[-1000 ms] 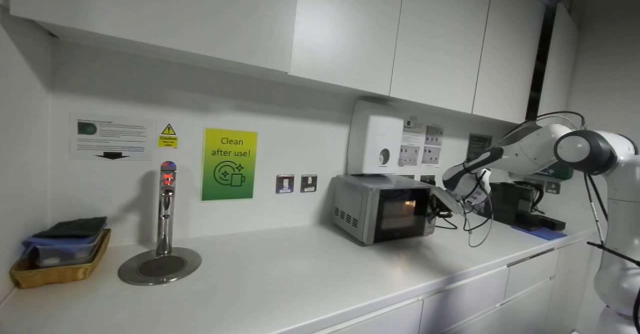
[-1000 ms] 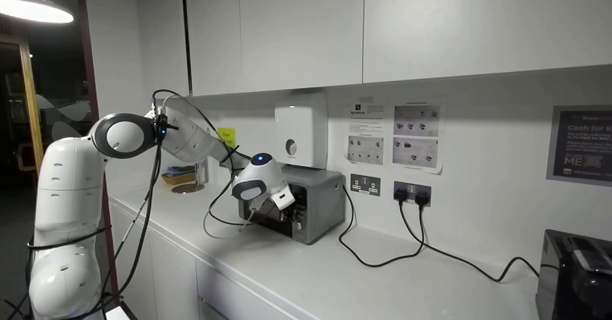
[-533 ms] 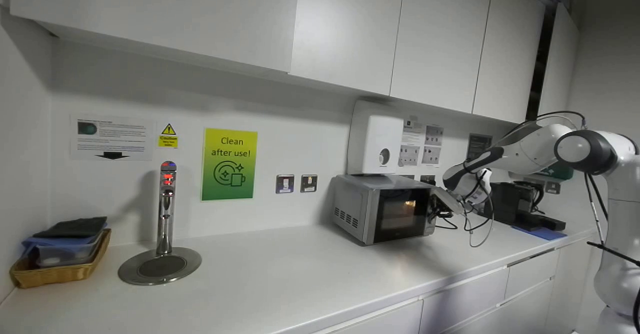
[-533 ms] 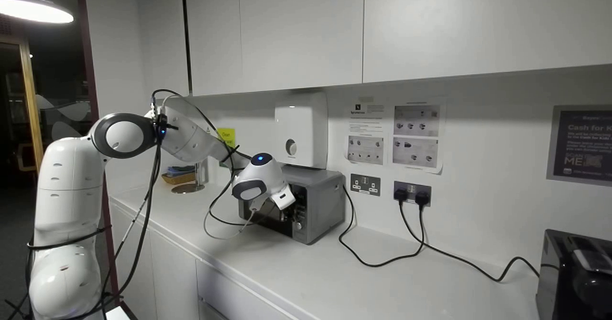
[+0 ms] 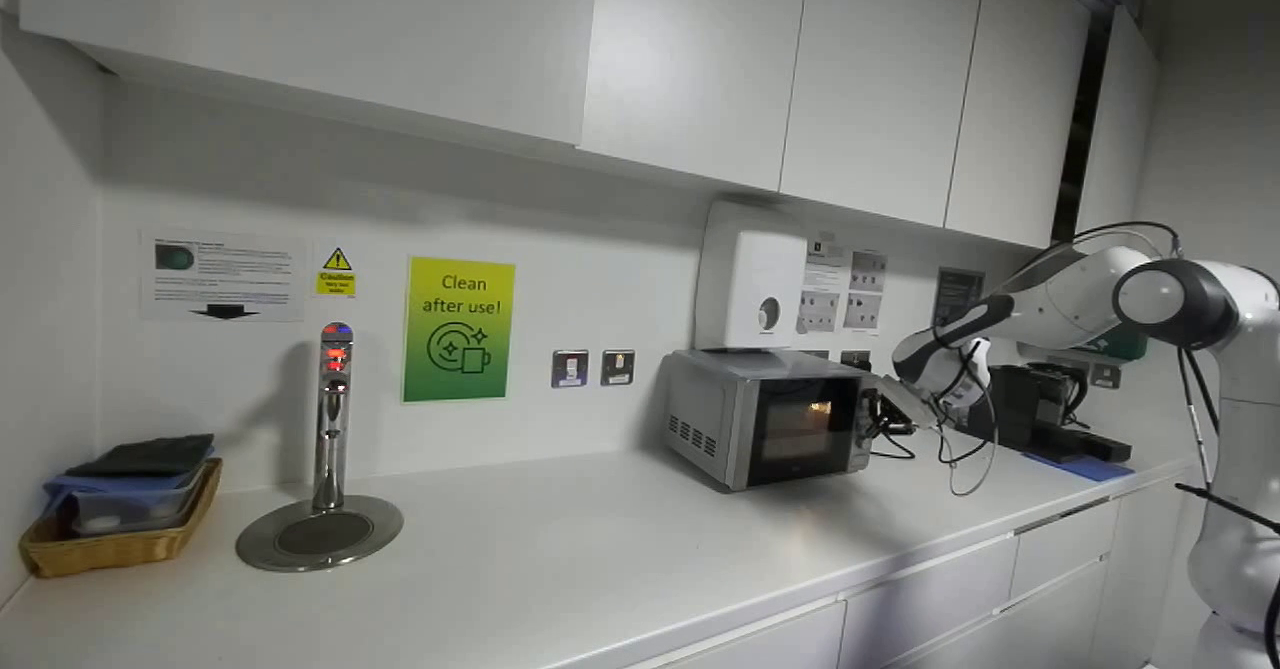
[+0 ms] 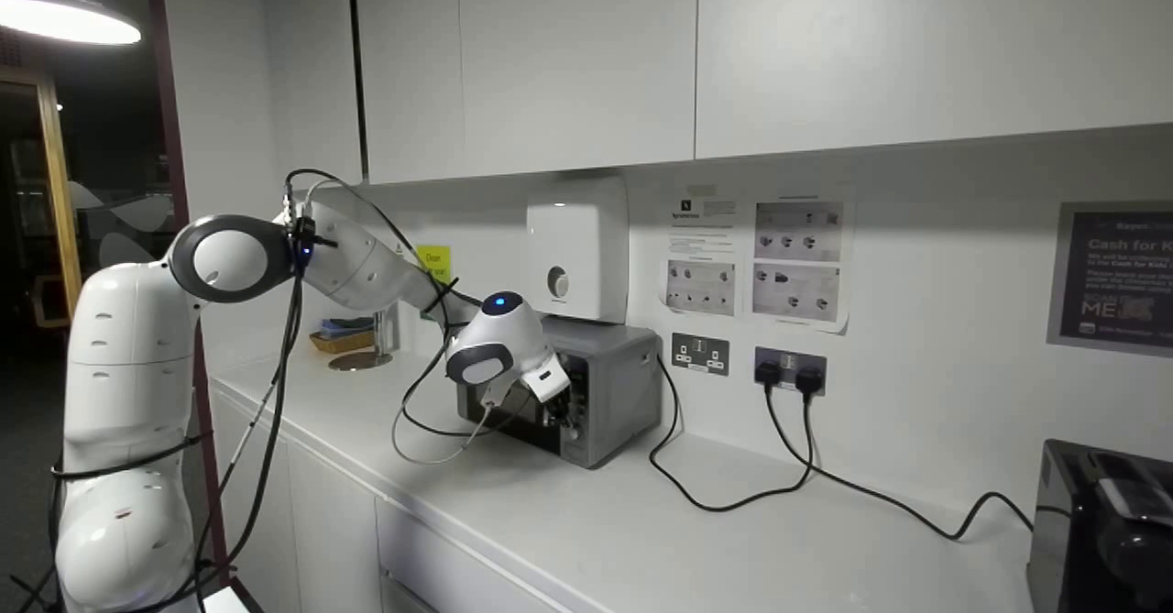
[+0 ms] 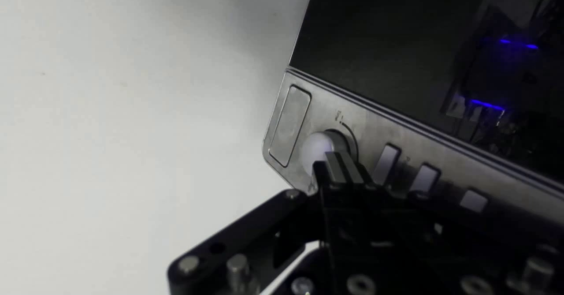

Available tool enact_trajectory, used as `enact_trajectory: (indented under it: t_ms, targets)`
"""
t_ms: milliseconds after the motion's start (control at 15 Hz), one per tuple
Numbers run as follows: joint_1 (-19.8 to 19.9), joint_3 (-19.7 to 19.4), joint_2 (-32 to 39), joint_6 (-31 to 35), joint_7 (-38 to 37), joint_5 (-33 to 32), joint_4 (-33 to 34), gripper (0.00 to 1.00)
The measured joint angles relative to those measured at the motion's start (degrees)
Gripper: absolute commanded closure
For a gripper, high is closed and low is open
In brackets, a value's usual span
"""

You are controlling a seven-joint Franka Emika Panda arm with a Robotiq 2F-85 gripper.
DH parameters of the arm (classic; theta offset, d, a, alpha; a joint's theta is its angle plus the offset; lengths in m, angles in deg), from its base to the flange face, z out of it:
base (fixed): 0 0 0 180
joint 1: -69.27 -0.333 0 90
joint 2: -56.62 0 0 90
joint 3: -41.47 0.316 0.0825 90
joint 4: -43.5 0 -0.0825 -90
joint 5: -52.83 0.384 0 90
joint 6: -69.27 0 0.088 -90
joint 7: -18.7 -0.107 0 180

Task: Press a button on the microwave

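Note:
The silver-grey microwave stands on the counter below the wall dispenser; it also shows in the other exterior view. An orange glow shows in its dark door window. In the wrist view its control strip carries a large rectangular button, a round knob and several small buttons. My gripper is shut and empty, its fingertips overlapping the knob's edge in view; I cannot tell if they touch. In both exterior views the gripper is at the control strip, partly hidden by the hand.
A white wall dispenser hangs just above the microwave. Black power cables run along the counter. A black coffee machine stands beyond the arm. A tap and a basket stand at the far end.
In the last half second the arm and hand have shifted slightly, drawing back a little from the microwave front. The microwave has not moved.

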Motion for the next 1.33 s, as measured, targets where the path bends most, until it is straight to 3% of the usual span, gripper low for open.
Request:
enact_trajectory:
  t_ms: [1333]
  targets:
    - [-1.7, 0.7, -0.8, 1.0, 0.0, -0.1, -0.4, 1.0]
